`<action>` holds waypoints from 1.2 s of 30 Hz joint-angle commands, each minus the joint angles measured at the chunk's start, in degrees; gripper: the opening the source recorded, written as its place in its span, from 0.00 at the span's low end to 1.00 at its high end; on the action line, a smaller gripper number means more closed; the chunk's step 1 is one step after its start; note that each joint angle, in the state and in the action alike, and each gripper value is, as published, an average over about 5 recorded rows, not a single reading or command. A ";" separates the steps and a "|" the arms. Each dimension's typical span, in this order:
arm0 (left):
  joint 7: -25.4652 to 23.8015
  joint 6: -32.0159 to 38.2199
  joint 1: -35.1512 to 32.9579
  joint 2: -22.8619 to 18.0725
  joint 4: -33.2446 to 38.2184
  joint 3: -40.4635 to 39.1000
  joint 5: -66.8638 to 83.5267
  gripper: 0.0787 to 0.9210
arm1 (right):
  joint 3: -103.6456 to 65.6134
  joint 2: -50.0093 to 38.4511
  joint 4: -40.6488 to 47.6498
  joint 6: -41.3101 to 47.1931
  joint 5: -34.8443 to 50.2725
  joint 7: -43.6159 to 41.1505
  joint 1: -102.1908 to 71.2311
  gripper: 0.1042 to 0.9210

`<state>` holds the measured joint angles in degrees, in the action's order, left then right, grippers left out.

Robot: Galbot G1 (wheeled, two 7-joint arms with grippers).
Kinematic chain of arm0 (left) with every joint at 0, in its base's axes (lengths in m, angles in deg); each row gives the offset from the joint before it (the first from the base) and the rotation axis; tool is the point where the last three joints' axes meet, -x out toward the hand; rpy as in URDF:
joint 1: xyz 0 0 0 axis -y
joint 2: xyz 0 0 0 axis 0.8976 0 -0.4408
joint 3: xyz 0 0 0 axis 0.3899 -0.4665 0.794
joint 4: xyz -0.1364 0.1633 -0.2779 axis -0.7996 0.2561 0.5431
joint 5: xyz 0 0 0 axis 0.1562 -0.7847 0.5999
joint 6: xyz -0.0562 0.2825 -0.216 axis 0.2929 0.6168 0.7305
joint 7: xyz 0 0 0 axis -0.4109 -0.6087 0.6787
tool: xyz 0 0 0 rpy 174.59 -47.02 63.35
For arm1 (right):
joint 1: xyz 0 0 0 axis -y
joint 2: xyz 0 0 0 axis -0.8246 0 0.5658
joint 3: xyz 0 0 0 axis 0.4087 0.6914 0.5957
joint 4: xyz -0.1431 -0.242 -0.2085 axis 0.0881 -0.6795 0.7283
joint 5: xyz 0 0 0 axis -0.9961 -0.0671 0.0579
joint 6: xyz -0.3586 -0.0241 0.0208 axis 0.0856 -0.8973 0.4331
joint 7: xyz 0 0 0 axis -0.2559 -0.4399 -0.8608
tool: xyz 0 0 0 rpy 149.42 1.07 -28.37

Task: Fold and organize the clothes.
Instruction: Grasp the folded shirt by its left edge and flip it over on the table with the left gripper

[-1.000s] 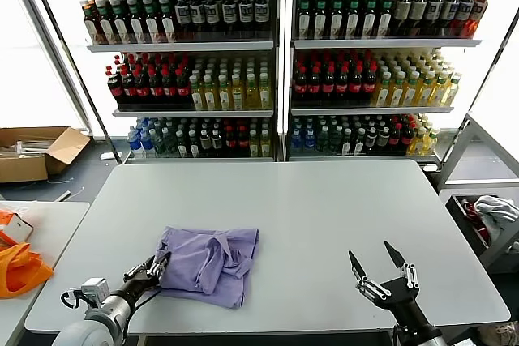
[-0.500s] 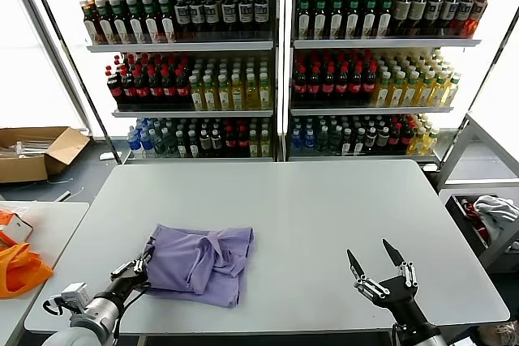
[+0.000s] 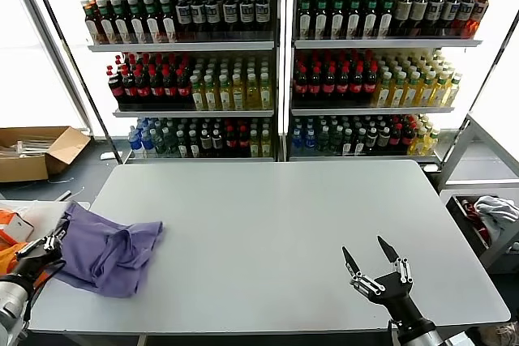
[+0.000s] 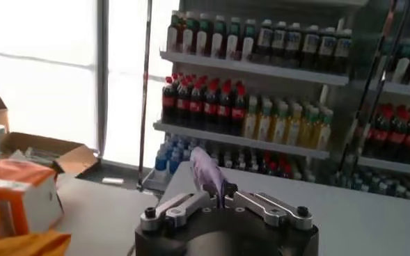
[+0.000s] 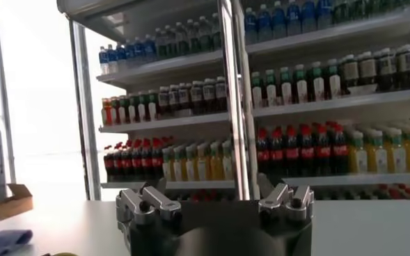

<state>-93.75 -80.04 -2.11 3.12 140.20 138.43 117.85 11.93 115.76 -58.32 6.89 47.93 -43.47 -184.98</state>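
Dragging the lavender T-shirt [image 3: 105, 253] leftward to the table's [image 3: 284, 224] edge, my left gripper [image 3: 50, 242] pinches its crumpled hem (right gripper [image 3: 371, 258] spread, empty).

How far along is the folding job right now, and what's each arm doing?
Done: nothing shows as neatly folded; the light purple thin-fabric T-shirt lies bunched at the grey table's left edge. In hand: the left gripper, jaws shut, pinches the shirt's edge beyond that edge, near the orange fabric item. The right gripper hovers open at the near right. Left: spreading, folding and placing it tidily.
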 commanded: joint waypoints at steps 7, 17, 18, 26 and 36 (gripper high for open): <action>10.22 5.94 5.53 -7.66 7.69 -44.41 -11.35 0.03 | 1.72 1.67 1.32 -0.75 -1.30 0.07 -0.02 0.88; 15.71 7.04 20.58 -14.62 -7.46 -59.89 -7.60 0.03 | 2.73 2.65 0.83 -0.97 -3.15 0.38 -1.83 0.88; 15.73 7.25 21.39 -14.87 -8.17 -60.31 -7.65 0.03 | 2.66 2.50 0.87 -0.95 -3.18 0.48 -1.88 0.88; 13.75 8.60 22.75 -15.27 -9.40 -61.55 -12.74 0.03 | 1.92 0.80 2.02 -0.07 -2.56 1.67 -0.65 0.88; 11.26 10.78 18.09 -12.93 2.93 -52.89 -19.65 0.26 | 9.90 0.27 2.68 12.33 -3.94 9.46 4.95 0.88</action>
<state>-81.47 -71.62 16.20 -10.78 135.58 83.36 105.84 15.43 116.35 -56.19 9.81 44.97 -39.95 -184.05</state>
